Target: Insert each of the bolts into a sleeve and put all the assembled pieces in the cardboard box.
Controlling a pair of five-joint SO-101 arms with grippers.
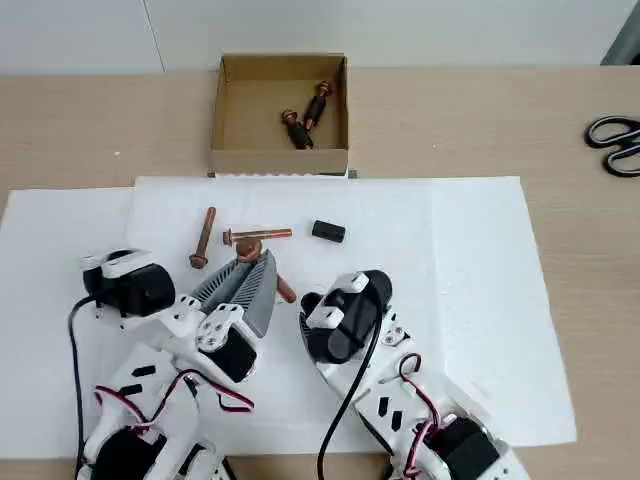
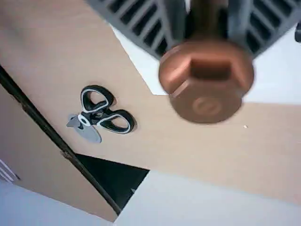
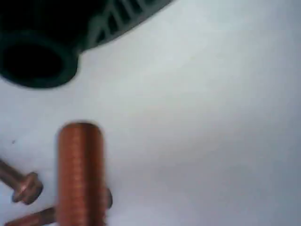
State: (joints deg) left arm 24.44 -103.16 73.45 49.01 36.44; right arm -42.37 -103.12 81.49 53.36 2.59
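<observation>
2 loose bolts [image 1: 204, 237] & sleeve [image 1: 328, 231] near L hand [image 1: 252, 268] gripping bolt [image 2: 206, 80]; R hand [image 3: 66, 33] unclear.

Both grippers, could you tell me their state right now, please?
Left gripper: closed on a copper bolt.
Right gripper: closed on a black sleeve.

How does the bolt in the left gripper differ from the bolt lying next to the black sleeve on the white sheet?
The held bolt is clamped in the left gripper; the loose bolt lies free on the white sheet. The held bolt slants, head toward the cardboard box; the loose bolt lies crosswise, shank end toward the black sleeve. Both are copper-coloured, flange-headed and bare of any sleeve.
</observation>
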